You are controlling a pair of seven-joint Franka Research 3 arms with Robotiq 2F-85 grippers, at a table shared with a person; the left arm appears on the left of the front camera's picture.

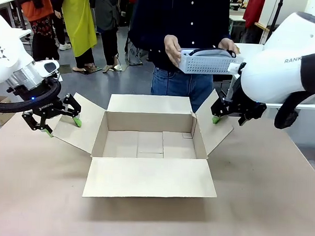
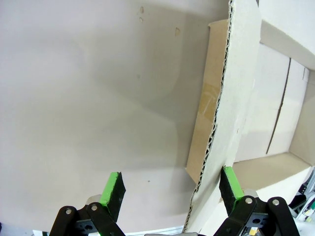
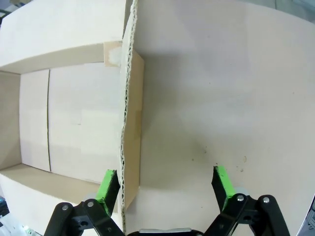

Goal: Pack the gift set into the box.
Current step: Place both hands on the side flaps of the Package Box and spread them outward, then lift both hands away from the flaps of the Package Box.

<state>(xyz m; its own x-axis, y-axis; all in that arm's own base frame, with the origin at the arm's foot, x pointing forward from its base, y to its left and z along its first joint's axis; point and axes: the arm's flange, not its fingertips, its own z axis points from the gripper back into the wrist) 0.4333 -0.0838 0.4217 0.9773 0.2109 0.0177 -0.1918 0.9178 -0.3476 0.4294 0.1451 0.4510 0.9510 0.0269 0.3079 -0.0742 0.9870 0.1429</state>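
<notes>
On the left, the left gripper (image 1: 63, 125) is open wide. It sits at the box's left flap (image 1: 76, 126). In the left wrist view, the edge of that flap (image 2: 216, 147) runs between the two green pads (image 2: 114, 188). It is right up against one pad. I cannot tell if it touches. The gripper is not pinching it.

In the middle, the box (image 1: 149, 122) sits on the brown surface (image 1: 248, 205). All four flaps are folded out. The inside is bare, with nothing in it yet.

Behind the box stands a person. The person's hands (image 1: 172, 49) hold the white basket (image 1: 209, 63) up in the air, above the far side of the box and a bit to the right. Something grey with a black rim (image 1: 212, 52) peeks over the top of the basket. So the gift set is not in the box yet.

On the right, the right gripper (image 1: 229, 118) is also open wide, at the right flap (image 1: 215, 132). In the right wrist view, that flap's edge (image 3: 125, 123) stands just beside one pad (image 3: 108, 186), between the fingers.

I think the step now is getting the box ready, with both side flaps kept out of the way. Next, the basket has to come straight down into the middle of the box. The box is wider than the basket, so it should fit. The flaps must stay open until it is in.
</notes>
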